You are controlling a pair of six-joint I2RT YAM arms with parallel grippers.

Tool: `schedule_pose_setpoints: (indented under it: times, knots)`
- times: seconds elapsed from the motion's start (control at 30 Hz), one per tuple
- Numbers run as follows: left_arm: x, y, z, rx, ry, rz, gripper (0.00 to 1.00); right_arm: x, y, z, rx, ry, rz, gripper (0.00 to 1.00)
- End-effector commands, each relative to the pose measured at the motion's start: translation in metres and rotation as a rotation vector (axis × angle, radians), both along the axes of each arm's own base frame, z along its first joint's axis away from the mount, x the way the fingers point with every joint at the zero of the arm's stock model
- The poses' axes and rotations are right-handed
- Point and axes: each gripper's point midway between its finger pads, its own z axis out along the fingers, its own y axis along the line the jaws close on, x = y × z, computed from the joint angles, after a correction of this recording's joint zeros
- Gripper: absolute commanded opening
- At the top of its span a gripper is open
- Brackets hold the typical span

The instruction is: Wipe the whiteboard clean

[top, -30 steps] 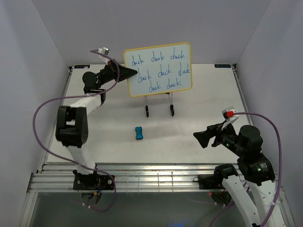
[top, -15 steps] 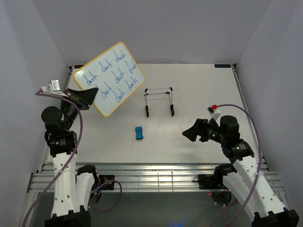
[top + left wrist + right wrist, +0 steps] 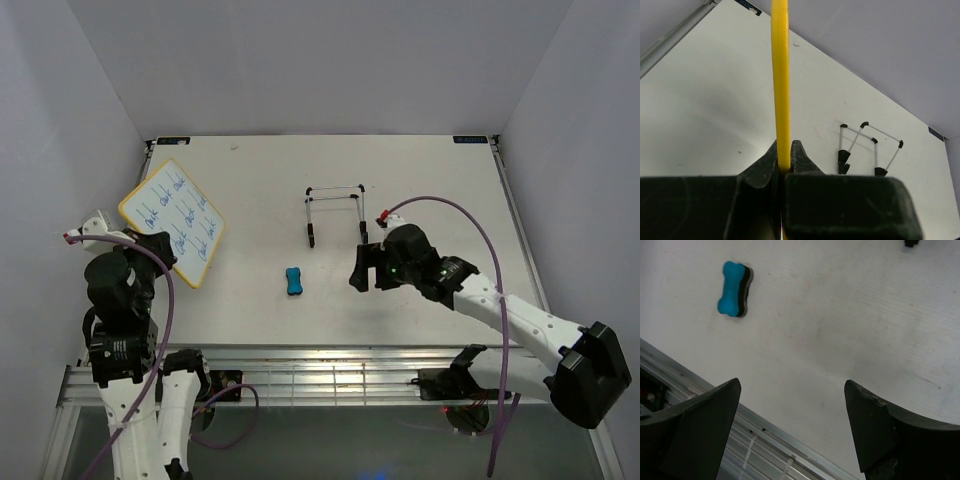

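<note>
Holding the whiteboard (image 3: 172,215) at nine o'clock with my left tool (image 3: 784,161) clamped on its frame, I see every blue word unwiped; my right tool (image 3: 358,268) gapes open, three o'clock of the blue eraser (image 3: 292,281).

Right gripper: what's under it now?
Bare table shows below the right gripper, between its open fingers; the blue eraser lies aside. The fingers hide what's beneath them.

whiteboard (image 3: 780,75): edge-on, face hidden, top cropped | stand (image 3: 911,242): mostly visible
</note>
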Motion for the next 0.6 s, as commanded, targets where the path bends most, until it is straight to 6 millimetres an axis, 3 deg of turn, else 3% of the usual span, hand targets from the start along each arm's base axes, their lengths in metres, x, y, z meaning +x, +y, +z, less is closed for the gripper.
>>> schedule_pose_setpoints:
  times: [0.0, 0.03, 0.07, 0.13, 0.17, 0.2, 0.23, 0.3, 0.33, 0.37, 0.4, 0.43, 0.5, 0.57]
  knots:
    - [-0.022, 0.01, 0.04, 0.077, -0.118, 0.062, 0.0, 0.02, 0.03, 0.046, 0.08, -0.06, -0.067, 0.9]
    - [-0.026, 0.011, 0.037, 0.081, -0.102, 0.067, 0.0, 0.014, 0.057, 0.061, 0.194, -0.082, 0.05, 0.9]
    - [-0.028, 0.013, 0.036, 0.088, -0.097, 0.077, 0.0, 0.008, 0.07, 0.061, 0.203, -0.092, 0.089, 0.9]
    - [-0.033, 0.011, 0.033, 0.108, -0.083, 0.065, 0.0, 0.015, 0.074, 0.031, 0.063, -0.035, 0.039, 0.9]
    - [-0.034, 0.01, 0.032, 0.116, -0.082, 0.059, 0.0, 0.018, 0.092, 0.046, 0.062, -0.042, 0.068, 0.9]
    - [-0.033, 0.007, 0.029, 0.123, -0.078, 0.038, 0.0, 0.018, 0.102, 0.021, -0.009, 0.015, 0.086, 0.9]
    - [-0.033, 0.006, 0.025, 0.134, -0.071, 0.03, 0.0, 0.017, 0.106, 0.013, -0.06, 0.022, 0.092, 0.9]
    - [-0.033, 0.006, 0.021, 0.14, -0.064, 0.026, 0.0, 0.012, 0.135, 0.007, -0.108, 0.003, 0.129, 0.9]
    - [-0.034, 0.006, 0.019, 0.148, -0.061, 0.023, 0.0, 0.016, 0.141, 0.004, -0.141, -0.014, 0.113, 0.9]
    - [-0.034, 0.005, 0.02, 0.152, -0.064, 0.018, 0.0, 0.007, 0.146, -0.003, -0.184, -0.003, 0.131, 0.9]
    - [-0.034, 0.005, 0.02, 0.152, -0.065, 0.017, 0.0, 0.008, 0.15, -0.023, -0.244, 0.019, 0.132, 0.9]
    - [-0.034, 0.005, 0.021, 0.155, -0.068, 0.017, 0.0, 0.016, 0.16, -0.016, -0.257, -0.009, 0.113, 0.9]
    - [-0.033, -0.003, 0.02, 0.164, -0.071, -0.027, 0.0, 0.014, 0.162, -0.038, -0.345, 0.014, 0.109, 0.92]
    - [-0.033, -0.004, 0.019, 0.169, -0.073, -0.038, 0.0, 0.018, 0.172, -0.04, -0.349, 0.006, 0.107, 0.97]
